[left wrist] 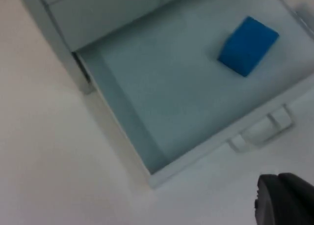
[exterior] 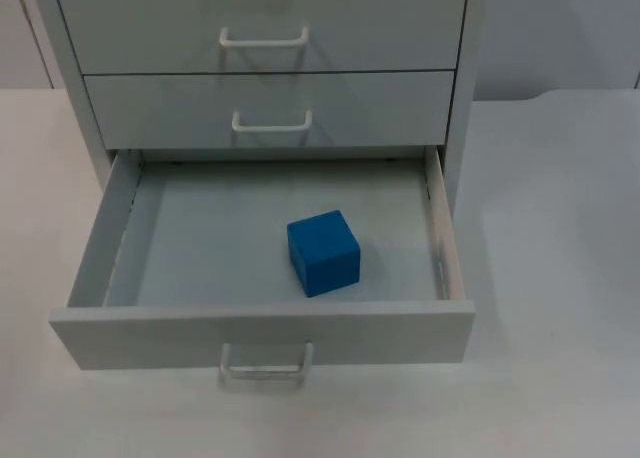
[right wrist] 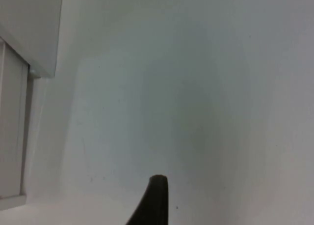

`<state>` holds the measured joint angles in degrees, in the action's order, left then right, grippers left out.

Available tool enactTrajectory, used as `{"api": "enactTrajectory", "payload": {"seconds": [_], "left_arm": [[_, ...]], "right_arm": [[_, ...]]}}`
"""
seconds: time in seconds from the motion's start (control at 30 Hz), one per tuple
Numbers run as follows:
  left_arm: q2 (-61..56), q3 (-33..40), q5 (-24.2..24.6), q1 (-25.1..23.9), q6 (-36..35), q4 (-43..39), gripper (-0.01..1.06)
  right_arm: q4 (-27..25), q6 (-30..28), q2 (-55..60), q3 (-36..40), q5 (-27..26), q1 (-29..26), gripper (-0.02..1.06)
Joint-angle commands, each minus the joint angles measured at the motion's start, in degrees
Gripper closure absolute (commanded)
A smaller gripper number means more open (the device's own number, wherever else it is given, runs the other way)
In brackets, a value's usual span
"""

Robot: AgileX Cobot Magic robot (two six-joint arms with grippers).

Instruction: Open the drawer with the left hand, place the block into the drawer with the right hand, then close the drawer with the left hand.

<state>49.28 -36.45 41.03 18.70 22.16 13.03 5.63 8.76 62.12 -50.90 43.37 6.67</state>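
The bottom drawer [exterior: 140, 333] of the white cabinet stands pulled out. A blue block [exterior: 323, 252] rests on the drawer floor, right of the middle and near the front wall. The drawer's white handle [exterior: 265, 366] hangs free with nothing on it. In the left wrist view my left gripper [left wrist: 287, 198] is over the table in front of the drawer [left wrist: 122, 112], apart from the handle [left wrist: 262, 131], and the block [left wrist: 248, 45] lies beyond it. My right gripper [right wrist: 153, 200] is over bare table beside the cabinet [right wrist: 29, 28], holding nothing that I can see.
Two shut drawers [exterior: 260, 98] sit above the open one. The white table [exterior: 560, 278] spreads out to the right of the cabinet and in front of it.
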Motion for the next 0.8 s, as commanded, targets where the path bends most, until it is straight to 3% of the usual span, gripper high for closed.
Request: {"api": "enactTrajectory", "payload": {"seconds": [0.0,0.1,0.2,0.23,0.37,0.4,0.53,0.77], "left_arm": [[2.27,0.15,-0.03,3.51,0.07,-1.30,1.05],[6.21,0.15,-1.07,9.25,-2.39,-4.98,1.05],[12.61,0.04,-2.84,19.87,-15.31,-19.66,1.05],[12.61,0.04,-2.84,19.87,-15.31,-19.66,1.05],[19.37,-0.57,-2.84,31.14,-31.81,-37.49,1.05],[19.37,-0.57,-2.84,31.14,-31.81,-37.49,1.05],[26.87,-0.94,-2.98,42.04,-45.52,-58.59,1.05],[34.12,-0.94,-3.22,45.81,-53.09,-71.00,1.05]], "right_arm": [[0.30,-0.65,-0.36,0.10,-0.89,-0.42,0.25],[0.30,-0.65,-0.36,0.10,-0.89,-0.42,0.25],[0.30,-0.65,-0.36,0.10,-0.89,-0.42,0.25],[0.30,-0.65,-0.36,0.10,-0.89,-0.42,0.25],[0.18,-0.65,-0.36,0.10,-0.89,-0.42,0.25],[0.18,-0.65,-0.36,0.10,-0.89,-0.42,0.25],[0.06,-0.65,-0.36,0.10,-0.77,-0.42,0.25],[0.06,-0.65,-0.36,0.10,-0.67,-0.42,0.25]]}}
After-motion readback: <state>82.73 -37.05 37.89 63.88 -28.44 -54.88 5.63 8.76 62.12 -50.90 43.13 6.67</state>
